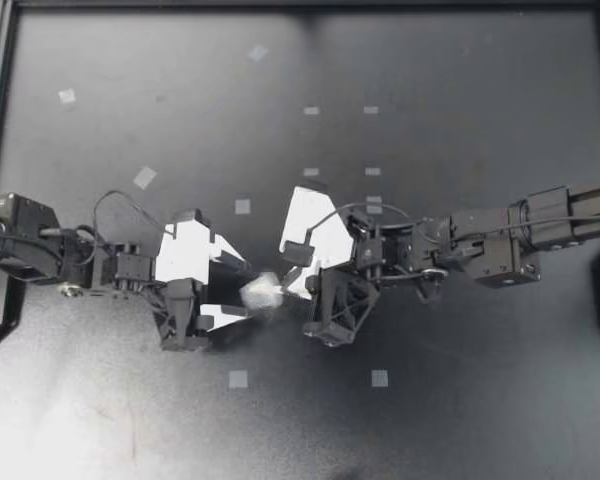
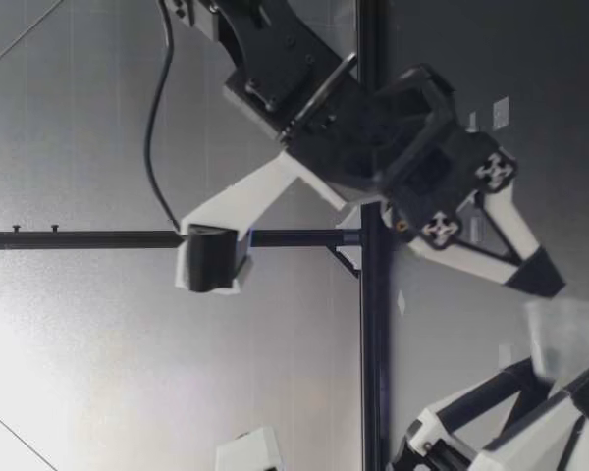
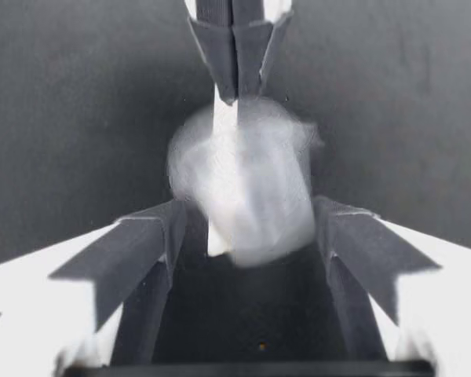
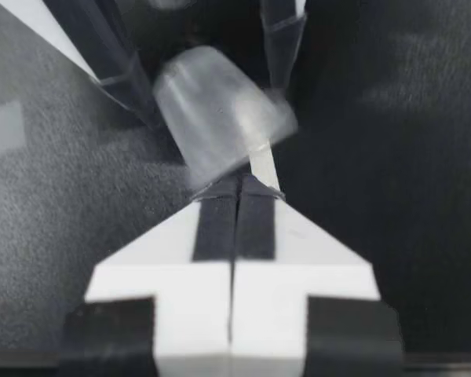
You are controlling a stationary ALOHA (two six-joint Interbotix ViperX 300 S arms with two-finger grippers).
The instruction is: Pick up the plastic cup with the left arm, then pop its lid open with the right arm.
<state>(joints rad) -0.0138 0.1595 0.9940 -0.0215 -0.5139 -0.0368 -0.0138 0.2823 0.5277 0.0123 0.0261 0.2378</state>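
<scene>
1. Clear plastic, small and blurred: the cup [image 1: 263,292] is near the middle of the black table [image 1: 460,80], between your two arms.
2. Your left gripper [image 1: 248,288] is open around the cup. In the left wrist view its dark fingertips [image 3: 169,236] stand apart on both sides of the cup [image 3: 255,196].
3. Your right gripper [image 1: 288,283] has its fingers pressed tight together, and they pinch a thin white strip [image 4: 261,165] at their tips.
4. The strip runs from those tips to the cup [image 4: 216,110]. In the left wrist view it shows pale through the cup's wall, so it appears to reach inside.
5. In the low view the right gripper [image 2: 535,275] hangs just above the cup [image 2: 566,339], with the left gripper's fingers below it. You cannot tell there whether the cup touches the table.
6. Pale tape squares [image 1: 238,378] dot the table around both arms.
</scene>
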